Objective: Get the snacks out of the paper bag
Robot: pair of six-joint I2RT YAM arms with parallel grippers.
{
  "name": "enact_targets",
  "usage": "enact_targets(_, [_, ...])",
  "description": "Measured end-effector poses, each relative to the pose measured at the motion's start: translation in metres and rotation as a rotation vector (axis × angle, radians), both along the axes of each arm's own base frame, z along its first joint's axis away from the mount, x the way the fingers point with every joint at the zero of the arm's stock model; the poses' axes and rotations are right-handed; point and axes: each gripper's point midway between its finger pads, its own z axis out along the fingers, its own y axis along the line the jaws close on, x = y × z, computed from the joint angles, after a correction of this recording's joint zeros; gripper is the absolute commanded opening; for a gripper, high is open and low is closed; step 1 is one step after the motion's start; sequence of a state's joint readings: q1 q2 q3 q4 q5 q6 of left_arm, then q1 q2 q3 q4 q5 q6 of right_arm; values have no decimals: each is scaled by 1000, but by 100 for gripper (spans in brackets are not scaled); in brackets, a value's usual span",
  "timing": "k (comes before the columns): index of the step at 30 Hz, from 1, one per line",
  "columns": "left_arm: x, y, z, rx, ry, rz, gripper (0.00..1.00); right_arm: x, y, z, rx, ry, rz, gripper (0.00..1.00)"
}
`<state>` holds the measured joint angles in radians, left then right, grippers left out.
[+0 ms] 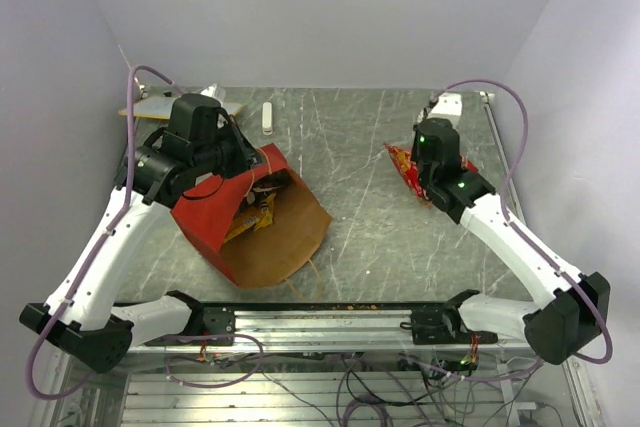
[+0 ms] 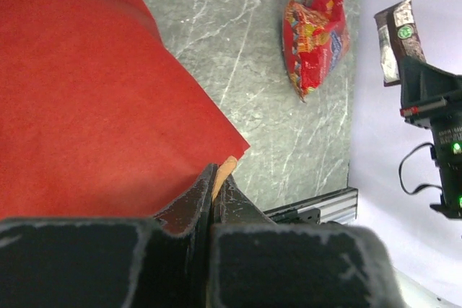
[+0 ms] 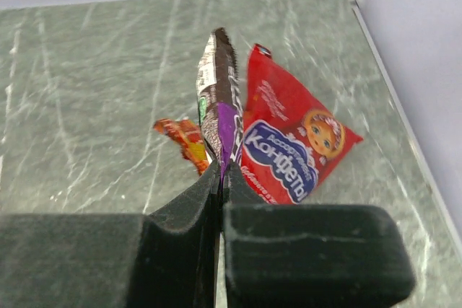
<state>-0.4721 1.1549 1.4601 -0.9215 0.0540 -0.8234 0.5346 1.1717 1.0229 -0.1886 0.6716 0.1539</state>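
The paper bag (image 1: 205, 222) lies tilted on the left side of the worktop (image 1: 360, 147), with its brown inside open toward the near edge. Yellow-orange packets (image 1: 255, 217) are visible in its mouth. The left gripper (image 2: 216, 178) is clenched on a thin tan piece at the rim of the bag; I cannot tell if this is a handle or the paper edge. Near the right edge, the right gripper (image 3: 220, 178) is closed tightly on a dark brown and purple wrapper (image 3: 216, 99), which stands upright between the fingers. Behind it, a red packet (image 3: 289, 142) with a blue logo lies flat on the worktop, and its patterned end is orange.
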Motion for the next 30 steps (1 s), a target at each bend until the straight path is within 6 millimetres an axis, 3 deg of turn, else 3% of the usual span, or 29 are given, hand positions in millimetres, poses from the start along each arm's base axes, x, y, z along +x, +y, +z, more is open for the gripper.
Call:
enact_targets(3, [0,-5,1,-19,-7,-20,7,5,-31,-11,78,37,-115,0])
enact_targets(6, [-2,-9,-1,-34,1,-44,7,5,-77,-23,147,78,-277,0])
enact_targets(10, [-5,-15,-3,-47,10,-76,7,-11,-125,-53,163,168,-443,0])
enact_targets(16, [-8,-23,-10,-45,36,-143,7,-41,-143,-119,89,344,-486,0])
enact_targets(20, [-16,-28,-14,-65,52,-187,7,-50,-156,-152,4,444,-493,0])
enact_targets(25, [-25,-28,-25,-75,67,-211,7,-43,-157,-166,-50,464,-429,0])
enact_targets(30, [-26,-27,-21,-70,48,-220,7,-29,-142,-185,-7,494,-357,15])
